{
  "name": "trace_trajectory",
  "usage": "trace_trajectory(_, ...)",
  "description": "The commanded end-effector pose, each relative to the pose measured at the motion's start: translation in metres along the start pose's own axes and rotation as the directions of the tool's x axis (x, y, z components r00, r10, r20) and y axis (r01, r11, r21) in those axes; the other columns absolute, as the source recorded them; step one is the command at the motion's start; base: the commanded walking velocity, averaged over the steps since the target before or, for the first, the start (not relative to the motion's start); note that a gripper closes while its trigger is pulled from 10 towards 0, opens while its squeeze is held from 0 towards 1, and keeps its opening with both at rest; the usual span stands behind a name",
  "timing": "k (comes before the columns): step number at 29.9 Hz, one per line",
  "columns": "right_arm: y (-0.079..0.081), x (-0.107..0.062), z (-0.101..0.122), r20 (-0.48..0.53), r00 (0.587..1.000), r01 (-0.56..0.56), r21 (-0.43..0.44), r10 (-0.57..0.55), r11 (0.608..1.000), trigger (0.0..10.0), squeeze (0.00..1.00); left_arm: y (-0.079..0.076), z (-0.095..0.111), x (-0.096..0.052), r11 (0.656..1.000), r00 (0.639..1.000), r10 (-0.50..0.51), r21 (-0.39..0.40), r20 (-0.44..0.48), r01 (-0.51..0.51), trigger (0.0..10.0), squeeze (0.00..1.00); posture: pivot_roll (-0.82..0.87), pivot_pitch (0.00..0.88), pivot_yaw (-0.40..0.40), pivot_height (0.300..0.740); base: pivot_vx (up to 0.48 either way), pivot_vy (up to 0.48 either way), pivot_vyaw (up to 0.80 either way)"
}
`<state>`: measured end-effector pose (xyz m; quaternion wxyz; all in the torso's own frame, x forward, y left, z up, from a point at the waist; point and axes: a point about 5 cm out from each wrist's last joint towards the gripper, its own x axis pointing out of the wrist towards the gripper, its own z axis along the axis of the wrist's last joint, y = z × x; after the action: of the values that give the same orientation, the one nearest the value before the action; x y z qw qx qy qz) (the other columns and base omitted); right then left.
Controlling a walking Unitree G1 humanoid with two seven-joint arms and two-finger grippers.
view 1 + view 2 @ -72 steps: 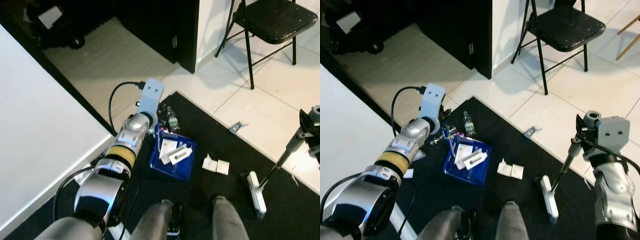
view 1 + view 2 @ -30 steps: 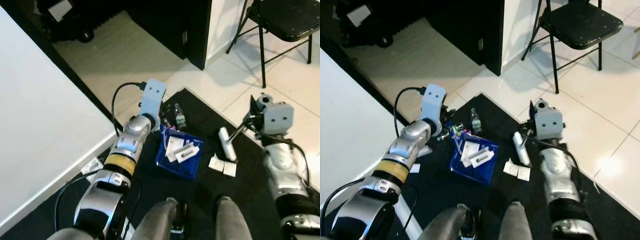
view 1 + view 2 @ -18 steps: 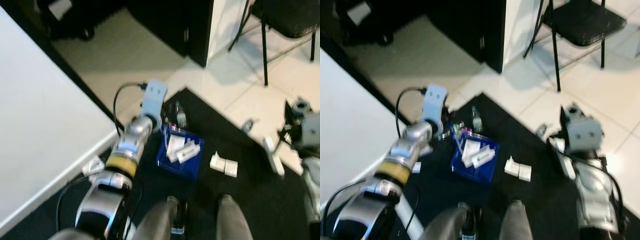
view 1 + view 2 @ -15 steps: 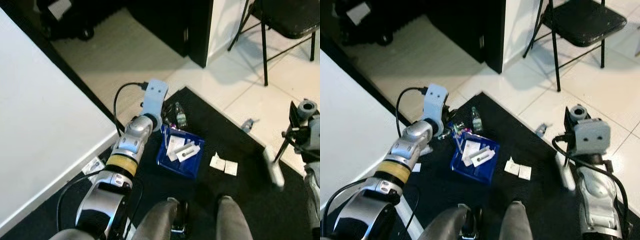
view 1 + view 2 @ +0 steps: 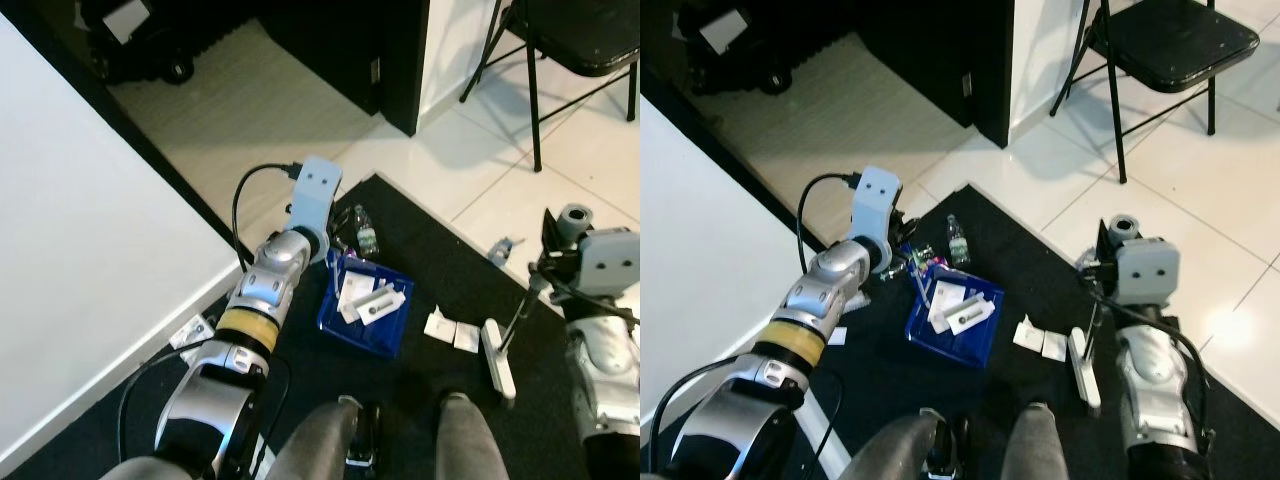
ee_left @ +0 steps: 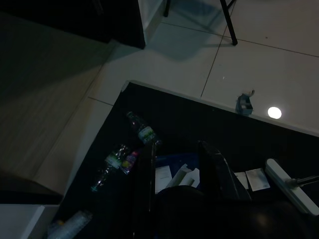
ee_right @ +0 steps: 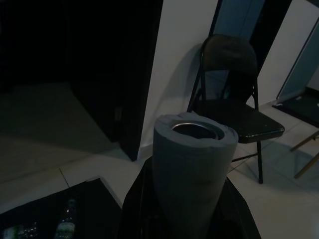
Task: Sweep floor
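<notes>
Black matting [image 5: 1040,270] covers the floor at our feet, its far corner pointing toward pale glossy tiles [image 5: 1160,190] where a black folding metal chair [image 5: 1170,45] stands well apart. To our left runs the edge of a broad white surface [image 5: 70,280], leaving a narrow dark strip beside it.

Our right gripper [image 7: 184,199] is clenched around the grey foam-sleeved handle [image 7: 192,169] of the sweeper, whose thin dark pole [image 5: 1090,320] slants down from the wrist to a long white sweeper head [image 5: 1083,370]. That head lies flat on the matting near its right edge, its long axis running roughly toward and away from us, just beside two small white paper squares [image 5: 1040,338]. A scrap of bluish litter [image 5: 500,248] sits on the tile just past the mat's edge.

Our left gripper [image 6: 177,164] hangs over a blue rectangular plastic tray [image 5: 955,345], fingers parted and holding nothing. White packets and cards [image 5: 955,308] lie inside the tray. Beyond it, on the mat, a clear plastic bottle with a green label [image 5: 958,240] lies on its side, and more crumpled bottles [image 6: 117,162] rest near the tray's far corner.
</notes>
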<state>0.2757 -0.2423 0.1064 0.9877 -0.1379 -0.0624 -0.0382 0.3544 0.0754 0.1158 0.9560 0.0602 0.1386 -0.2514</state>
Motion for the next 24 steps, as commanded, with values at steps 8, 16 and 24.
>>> trace_trajectory(8,0.037,0.009,-0.01,-0.035,0.999,0.009,0.273,0.0,0.962,10.0,0.0,-0.015,-0.024,0.0,0.993,0.992,-0.089,-0.083,-0.085,0.082,10.0,0.0,-0.13,0.257,0.143,0.74,0.0,0.0,0.0)
trace_trajectory(16,0.058,0.03,0.022,0.107,0.994,-0.069,0.413,0.027,0.908,10.0,0.0,-0.016,-0.023,-0.001,0.992,0.991,-0.102,-0.08,-0.081,0.096,10.0,0.0,-0.13,0.248,0.147,0.74,0.0,0.0,0.0)
trace_trajectory(24,0.071,0.042,0.043,0.193,0.978,-0.147,0.398,0.074,0.906,10.0,0.0,-0.017,-0.025,-0.001,0.991,0.99,-0.11,-0.081,-0.087,0.103,10.0,0.0,-0.13,0.243,0.148,0.74,0.0,0.0,0.0)
